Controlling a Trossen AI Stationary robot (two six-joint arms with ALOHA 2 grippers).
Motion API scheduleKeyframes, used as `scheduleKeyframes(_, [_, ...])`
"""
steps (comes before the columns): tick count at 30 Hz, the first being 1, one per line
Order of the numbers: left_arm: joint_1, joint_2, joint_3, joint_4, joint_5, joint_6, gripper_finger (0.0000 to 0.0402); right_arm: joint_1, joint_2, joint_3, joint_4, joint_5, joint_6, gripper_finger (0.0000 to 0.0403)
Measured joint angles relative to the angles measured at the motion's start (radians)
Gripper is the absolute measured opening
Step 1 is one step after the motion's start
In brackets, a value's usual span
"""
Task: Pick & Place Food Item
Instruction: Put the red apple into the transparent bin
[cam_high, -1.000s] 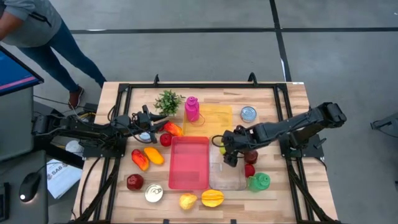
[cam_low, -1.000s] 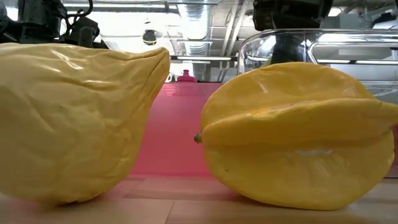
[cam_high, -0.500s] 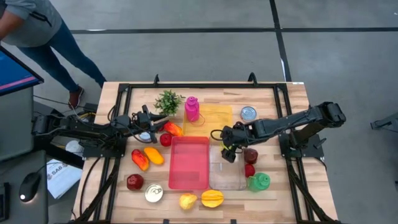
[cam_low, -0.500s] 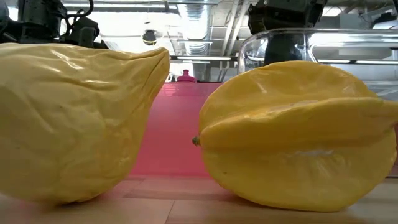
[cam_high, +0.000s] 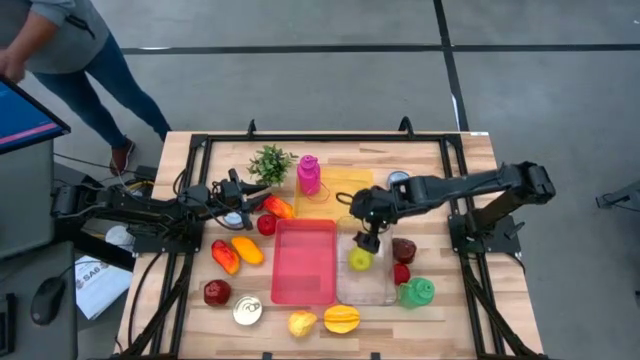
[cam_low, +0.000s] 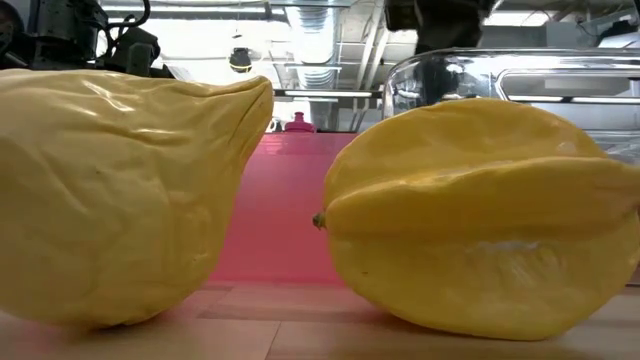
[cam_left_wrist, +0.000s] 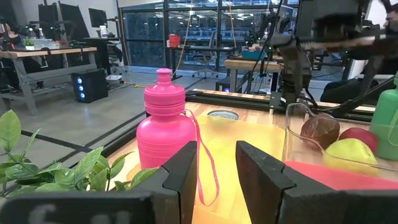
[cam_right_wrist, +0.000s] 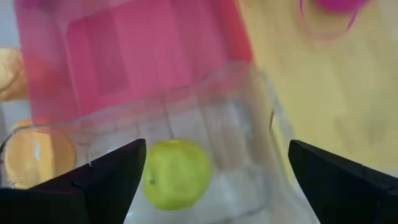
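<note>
A yellow-green apple (cam_high: 360, 259) lies on the floor of the clear container (cam_high: 368, 290), about midway along it, beside the pink tray (cam_high: 303, 262). My right gripper (cam_high: 366, 238) hangs open above the container's far rim, pointing steeply down. In the right wrist view the apple (cam_right_wrist: 177, 173) sits below the spread fingers, and my right gripper (cam_right_wrist: 216, 155) has nothing between them. My left gripper (cam_high: 247, 203) waits at the table's left near the plant; in its wrist view my left gripper (cam_left_wrist: 216, 165) shows a narrow gap holding nothing.
A pink bottle (cam_high: 309, 174), a plant (cam_high: 270, 162), a yellow board (cam_high: 345, 188) and a tin (cam_high: 399, 181) stand at the far side. Dark red fruit (cam_high: 404, 250) and a green bottle (cam_high: 417, 292) lie right of the container. Star fruit (cam_high: 342, 318) and a yellow pear (cam_high: 302, 323) lie near the front edge.
My right gripper has risen and shifted slightly toward the table's far edge, still above the clear container. The yellow-green apple, before half hidden under its fingers, now lies alone on the container's floor.
</note>
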Motion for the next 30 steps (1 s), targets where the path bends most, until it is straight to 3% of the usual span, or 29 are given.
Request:
scheduleKeyframes(7, [0.000, 0.000, 0.000, 0.000, 0.000, 0.000, 0.0099, -0.044, 0.000, 0.059, -0.004, 0.000, -0.309, 0.0386])
scheduleKeyframes(13, [0.000, 0.000, 0.000, 0.000, 0.000, 0.000, 0.0099, -0.090, 0.000, 0.139, -0.069, 0.003, -0.372, 0.0387])
scheduleKeyframes(22, [0.000, 0.000, 0.000, 0.000, 0.000, 0.000, 0.0099, -0.166, 0.000, 0.181, -0.188, 0.307, -0.390, 0.0382])
scheduleKeyframes(30, [0.000, 0.000, 0.000, 0.000, 0.000, 0.000, 0.0099, -0.205, 0.007, 0.181, -0.240, 0.315, -0.524, 0.0382])
